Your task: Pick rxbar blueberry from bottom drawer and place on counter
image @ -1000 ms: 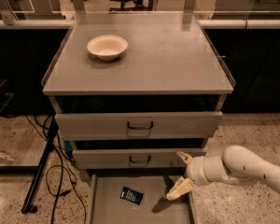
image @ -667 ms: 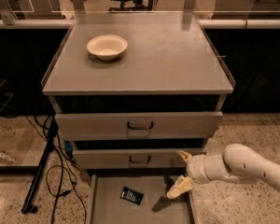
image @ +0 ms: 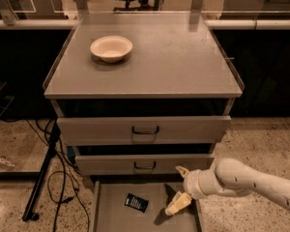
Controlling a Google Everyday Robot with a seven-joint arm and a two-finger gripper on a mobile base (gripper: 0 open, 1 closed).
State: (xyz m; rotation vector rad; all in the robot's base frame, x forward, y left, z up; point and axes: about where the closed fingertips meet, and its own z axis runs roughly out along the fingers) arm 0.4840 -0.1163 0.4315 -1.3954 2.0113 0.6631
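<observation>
Cream gripper [image: 180,187] over bottom drawer [image: 111,219] edge

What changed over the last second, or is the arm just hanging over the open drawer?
The gripper has eased slightly down and left in view, over the bottom drawer, toward the rxbar blueberry; its jaws are open, nothing held. The bar lies where it was on the drawer floor; the bowl on the counter is unmoved.

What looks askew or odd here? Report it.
Nothing damaged or spilled. The small dark navy wrapper bar lies askew on the shallow grey metal bottom drawer floor; the open pincer hangs beside it, apart.
</observation>
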